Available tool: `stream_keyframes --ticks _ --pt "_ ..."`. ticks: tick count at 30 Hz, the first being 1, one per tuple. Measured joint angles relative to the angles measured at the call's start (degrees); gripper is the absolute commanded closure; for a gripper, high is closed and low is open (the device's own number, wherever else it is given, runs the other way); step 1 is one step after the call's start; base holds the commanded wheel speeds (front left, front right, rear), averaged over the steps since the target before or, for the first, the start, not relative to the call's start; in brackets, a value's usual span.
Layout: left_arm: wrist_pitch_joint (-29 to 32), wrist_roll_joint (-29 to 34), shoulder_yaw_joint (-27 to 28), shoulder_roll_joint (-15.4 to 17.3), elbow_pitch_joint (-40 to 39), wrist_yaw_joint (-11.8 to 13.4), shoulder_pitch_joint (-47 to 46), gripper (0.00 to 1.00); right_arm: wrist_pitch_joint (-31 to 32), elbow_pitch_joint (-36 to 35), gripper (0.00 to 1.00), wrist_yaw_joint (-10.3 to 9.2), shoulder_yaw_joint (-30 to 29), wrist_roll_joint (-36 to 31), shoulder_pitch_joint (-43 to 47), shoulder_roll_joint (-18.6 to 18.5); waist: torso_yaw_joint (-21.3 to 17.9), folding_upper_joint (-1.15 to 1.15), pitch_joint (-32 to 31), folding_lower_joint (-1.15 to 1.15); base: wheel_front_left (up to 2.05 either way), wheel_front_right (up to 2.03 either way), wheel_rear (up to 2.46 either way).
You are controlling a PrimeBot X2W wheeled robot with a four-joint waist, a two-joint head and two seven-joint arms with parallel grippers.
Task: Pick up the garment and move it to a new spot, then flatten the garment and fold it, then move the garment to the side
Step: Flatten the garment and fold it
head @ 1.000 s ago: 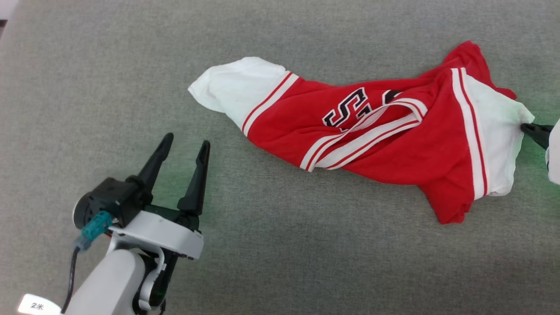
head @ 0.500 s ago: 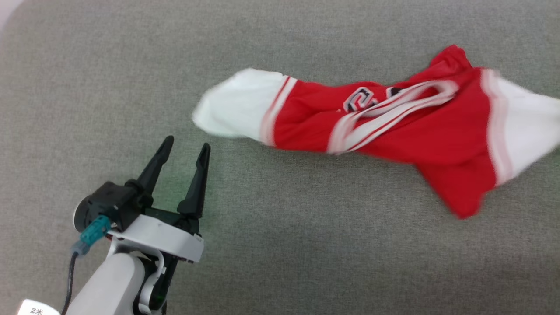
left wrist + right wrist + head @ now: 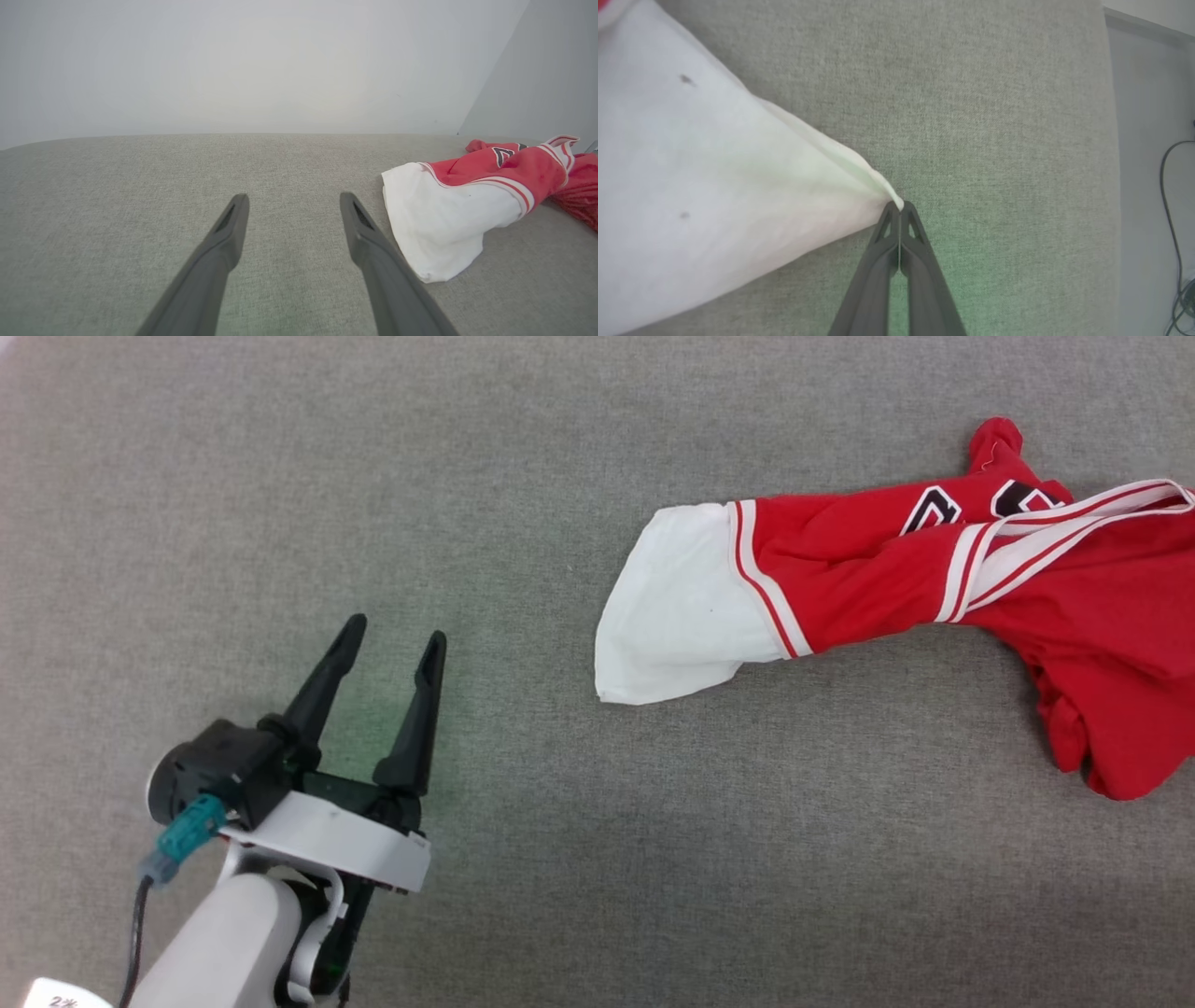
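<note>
The garment [image 3: 934, 588] is a red jersey T-shirt with white sleeves, stretched across the grey cloth surface and running off the right edge of the head view. Its free white sleeve [image 3: 672, 621] trails at the left end. My right gripper [image 3: 899, 207] is shut, pinching the tip of the other white sleeve [image 3: 714, 177]. My left gripper [image 3: 392, 649] stands open at the lower left with nothing between its fingers, well left of the garment. In the left wrist view the garment [image 3: 467, 205] lies to the right of the open left gripper [image 3: 294, 205].
The grey cloth surface [image 3: 467, 476] spreads all around. In the right wrist view its edge [image 3: 1111, 140] runs down the right, with a floor and a dark cable [image 3: 1169, 196] beyond. A pale wall [image 3: 233, 60] stands behind the surface.
The garment has been dragged to the right across the surface, its right end leaving the head view. The left gripper has stayed open in place.
</note>
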Motion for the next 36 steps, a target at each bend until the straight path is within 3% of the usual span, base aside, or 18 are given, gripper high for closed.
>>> stream_keyframes --ticks 6,7,8,9,17,24,28,32,35,36 --pt "0.7 -0.5 0.1 0.6 -0.3 0.0 -0.1 0.00 -3.6 2.7 0.98 0.00 -1.2 -1.2 -0.3 2.6 -0.4 0.00 -0.5 0.00 0.00 0.00 0.00" --pt "0.9 -0.5 0.0 0.7 -0.3 0.0 -0.1 0.00 -4.8 3.2 0.61 0.00 -1.7 -1.2 -0.3 3.1 -0.4 0.00 -0.7 0.00 0.00 0.00 0.00" --pt "1.1 -0.6 0.0 0.9 -0.3 -0.1 -0.1 0.00 -6.2 3.5 0.05 0.00 -2.0 -1.3 -0.3 3.5 -0.5 0.00 -0.9 0.00 0.00 0.00 0.00" --pt "1.3 -0.8 0.0 1.1 -0.3 -0.2 -0.1 0.00 -7.7 3.9 0.00 0.00 -2.3 -1.7 -0.3 3.8 -0.6 0.00 -1.1 0.00 0.00 0.00 0.00" --pt "3.1 -1.5 1.1 4.3 -1.6 -0.6 0.1 0.00 -21.5 1.2 0.00 0.00 -6.6 -1.0 5.1 4.9 -2.2 0.00 -3.7 0.00 0.00 0.00 0.00" --pt "7.7 -1.5 0.1 8.0 -3.9 -2.5 -0.4 0.00 -34.6 -12.4 0.00 0.00 -8.3 1.1 12.8 8.7 -5.5 0.00 -6.0 0.00 0.00 0.00 0.00" --pt "13.1 -0.8 -2.8 10.1 -5.4 -5.8 -3.9 0.00 -36.8 -20.6 0.00 0.00 -9.2 1.0 16.9 11.7 -7.5 0.00 -7.1 0.00 0.00 0.00 0.00" --pt "22.7 -2.8 -8.5 10.2 -5.0 -10.2 -9.1 0.00 -37.0 -26.9 0.00 0.00 -11.2 0.2 19.3 14.3 -9.3 0.00 -7.9 0.00 0.00 0.00 0.00" --pt "27.8 -4.5 -11.9 9.8 -3.8 -11.2 -12.3 0.00 -36.2 -29.4 0.00 0.00 -12.0 -0.3 20.0 15.4 -10.2 0.00 -8.0 0.00 0.00 0.00 0.00" --pt "32.4 -5.5 -15.6 9.3 -1.8 -11.6 -15.8 0.00 -35.2 -31.6 0.00 0.00 -12.8 -0.7 20.1 16.4 -11.0 0.00 -7.9 0.00 0.00 0.00 0.00"
